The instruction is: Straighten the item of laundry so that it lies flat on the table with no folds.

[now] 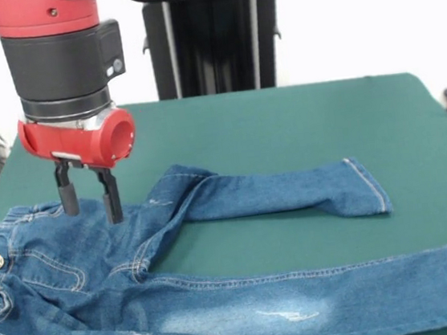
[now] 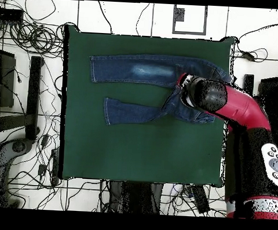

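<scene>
The blue denim jeans (image 1: pixel 181 293) lie on the dark green table (image 1: pixel 284 128) at its front left, waist at the left edge and legs running right. The near leg lies long and straight with a faded pale patch. The far leg (image 1: pixel 283 191) bends at the crotch and looks shorter. My gripper (image 1: pixel 90 200) hangs from the red and black arm over the jeans' upper waist, fingers open with tips well above the denim, holding nothing. In the overhead view the arm (image 2: pixel 223 101) covers the waist of the jeans (image 2: pixel 143 70).
The robot's black pedestal (image 1: pixel 212 35) stands at the table's far side. Cables and equipment lie on the floor around the table (image 2: pixel 29 38). Bare green cloth stretches behind and to the right of the jeans (image 1: pixel 346 113).
</scene>
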Action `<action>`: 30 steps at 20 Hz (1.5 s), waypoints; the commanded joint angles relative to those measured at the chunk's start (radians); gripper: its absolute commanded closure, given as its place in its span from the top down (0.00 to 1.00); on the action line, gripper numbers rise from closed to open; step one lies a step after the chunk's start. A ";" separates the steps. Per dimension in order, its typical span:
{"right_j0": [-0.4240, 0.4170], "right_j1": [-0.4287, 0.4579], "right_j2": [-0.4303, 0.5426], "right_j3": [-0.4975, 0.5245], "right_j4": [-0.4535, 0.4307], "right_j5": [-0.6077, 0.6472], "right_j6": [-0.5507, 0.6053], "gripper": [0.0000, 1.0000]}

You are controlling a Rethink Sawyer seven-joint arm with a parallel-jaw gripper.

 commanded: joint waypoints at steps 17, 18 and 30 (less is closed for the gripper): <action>0.019 0.110 0.057 0.158 -0.030 -0.205 0.075 1.00; 0.019 0.112 0.056 0.158 -0.025 -0.194 0.073 1.00; -0.047 0.169 0.131 0.197 -0.027 -0.269 0.041 1.00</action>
